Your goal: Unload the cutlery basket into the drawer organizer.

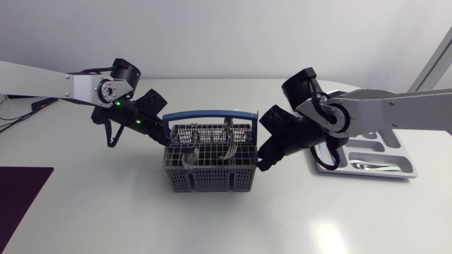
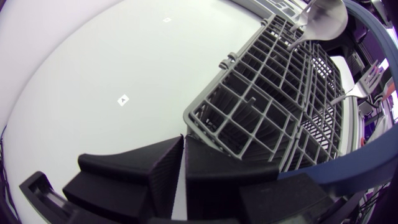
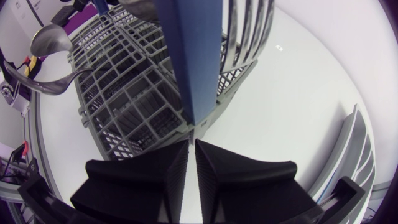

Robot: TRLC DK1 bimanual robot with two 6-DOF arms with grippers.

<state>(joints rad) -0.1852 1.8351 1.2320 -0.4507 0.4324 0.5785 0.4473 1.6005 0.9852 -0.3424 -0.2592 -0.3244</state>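
Grey basket [image 1: 208, 175], loaded, sits just ahead of left gripper [image 2: 184, 146] and right gripper [image 3: 192, 144], both jaws seemingly together; picking a spoon [image 2: 326, 18] needs them opened.

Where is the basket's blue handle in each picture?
Head view: the blue handle arches over the top of the grey basket.
Left wrist view: it curves alongside the basket's grid, ahead of the left gripper and off to one side.
Right wrist view: it is a broad blue band straight ahead of the right gripper, very close.
Shared landmark: the grey basket's grid, right beside the handle in all three views.
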